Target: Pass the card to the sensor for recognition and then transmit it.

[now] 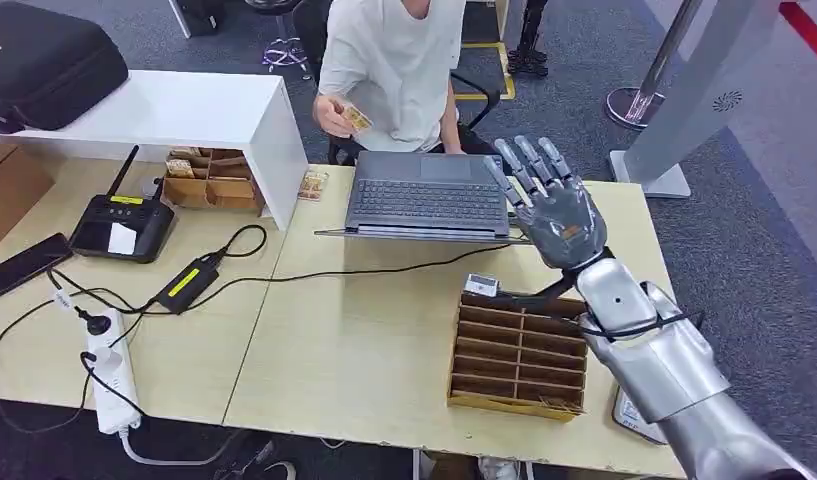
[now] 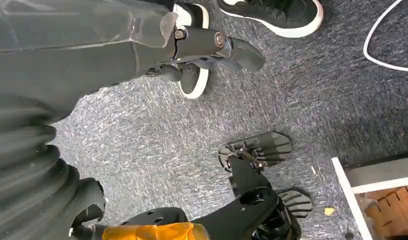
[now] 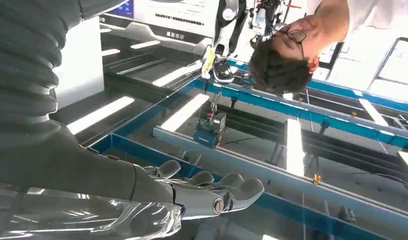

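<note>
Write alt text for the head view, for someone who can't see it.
The robot's right hand is raised, empty with fingers spread, above a laptop on a wooden table. A seated person behind it holds a card; a slotted card box sits nearby.

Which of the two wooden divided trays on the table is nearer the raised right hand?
The slotted tray at the near table edge, below the right hand; the other tray sits far left beside the white shelf.

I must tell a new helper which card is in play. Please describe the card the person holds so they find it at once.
Start at the open grey laptop on the pale wooden table. Behind it sits a person in a white shirt. The small yellowish card is pinched in that person's hand, off the table, unlike the cards in the brown boxes.
</note>
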